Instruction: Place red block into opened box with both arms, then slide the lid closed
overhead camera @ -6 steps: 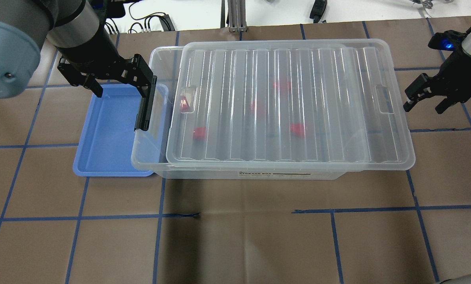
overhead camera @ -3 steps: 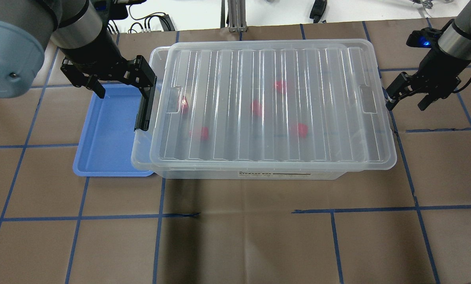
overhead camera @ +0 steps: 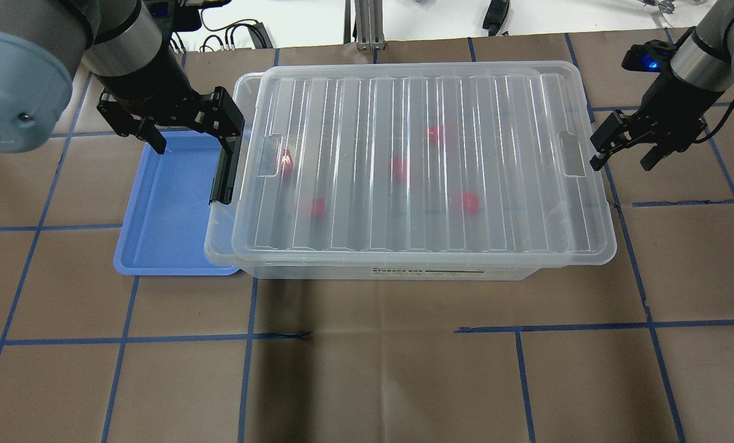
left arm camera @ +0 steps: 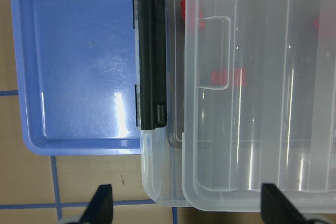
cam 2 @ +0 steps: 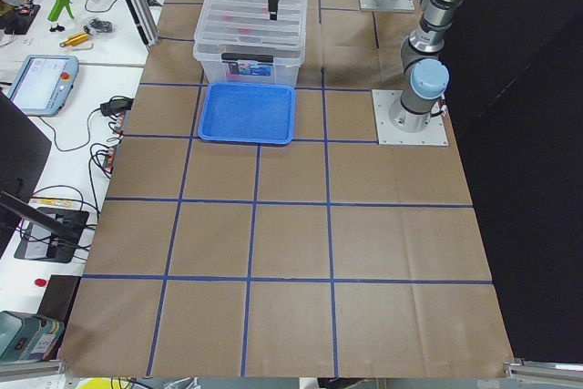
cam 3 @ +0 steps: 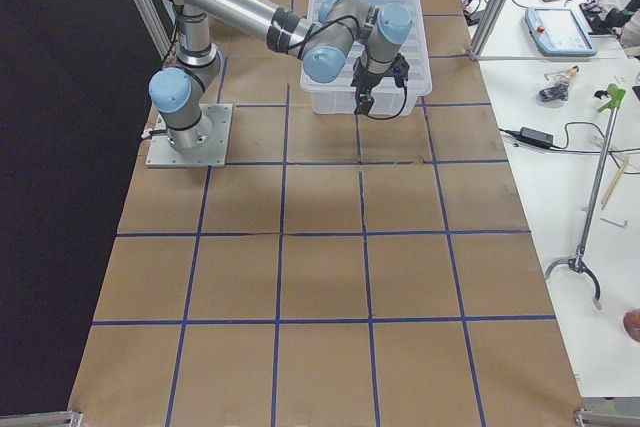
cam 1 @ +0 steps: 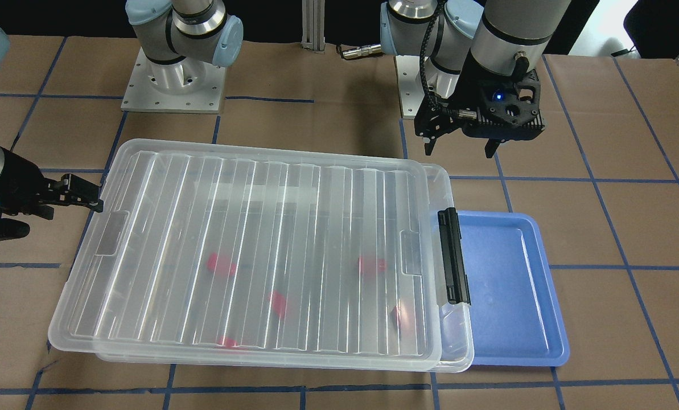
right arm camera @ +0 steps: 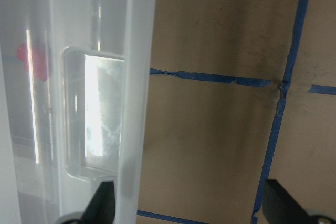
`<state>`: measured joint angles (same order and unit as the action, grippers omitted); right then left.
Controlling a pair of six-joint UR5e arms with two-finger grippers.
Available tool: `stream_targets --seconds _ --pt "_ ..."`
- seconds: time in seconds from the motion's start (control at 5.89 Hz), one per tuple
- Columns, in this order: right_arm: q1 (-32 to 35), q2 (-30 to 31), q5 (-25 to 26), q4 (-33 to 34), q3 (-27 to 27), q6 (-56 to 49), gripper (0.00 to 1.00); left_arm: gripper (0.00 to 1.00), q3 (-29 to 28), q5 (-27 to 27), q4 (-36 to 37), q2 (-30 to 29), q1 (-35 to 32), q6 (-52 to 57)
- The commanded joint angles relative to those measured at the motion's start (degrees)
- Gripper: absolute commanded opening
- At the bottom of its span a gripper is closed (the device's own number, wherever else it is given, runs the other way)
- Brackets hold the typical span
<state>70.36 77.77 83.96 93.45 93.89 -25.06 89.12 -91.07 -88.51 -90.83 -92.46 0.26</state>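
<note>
Slid toward the latch end since a second ago, the lid [overhead camera: 367, 215] now covers nearly all of the box [overhead camera: 218, 249], and the right gripper [overhead camera: 621, 161] has followed it in. The right arm reaches in from the side with its wrist tilted down and inward. The left arm hangs over the blue tray [overhead camera: 157, 215], and the left gripper [overhead camera: 192, 140] points straight down beside the black latch [overhead camera: 221, 178]. Through the ribbed lid the red block [overhead camera: 466, 203] shows as a blur on the box floor, among other red pieces. A narrow strip of the box lies uncovered at the latch end, and the lid overhangs the opposite end. The right gripper's jaws are spread and clasp nothing; one finger [right arm camera: 104, 203] sits at the lid's rim, contact unclear. The left jaws are also spread wide and empty.
</note>
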Motion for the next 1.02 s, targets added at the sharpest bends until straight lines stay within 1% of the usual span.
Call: stream_targets --seconds 0.0,0.17,0.34,0.51,0.68,0.85 --pt "0.48 0.28 -0.2 0.15 -0.63 0.1 1.0 0.98 0.0 0.01 0.01 -0.14 -0.09 0.0" --pt "4.22 2.28 -0.2 0.68 -1.33 3.75 1.0 0.98 0.0 0.01 0.01 -0.14 -0.09 0.0" --pt "8.0 2.73 -0.12 0.68 -3.43 11.27 1.0 0.98 0.0 0.01 0.01 -0.14 -0.09 0.0" --pt "11.26 2.83 0.75 -0.1 -7.02 16.66 1.0 0.98 0.0 0.01 0.09 -0.22 -0.18 0.0" --pt "13.29 2.83 0.85 -1.85 -10.01 21.76 1.0 0.98 0.0 0.01 0.09 -0.31 -0.09 0.0" --pt "14.62 3.09 1.02 -7.43 -12.3 25.98 1.0 0.98 0.0 0.01 0.35 -0.4 -0.18 0.0"
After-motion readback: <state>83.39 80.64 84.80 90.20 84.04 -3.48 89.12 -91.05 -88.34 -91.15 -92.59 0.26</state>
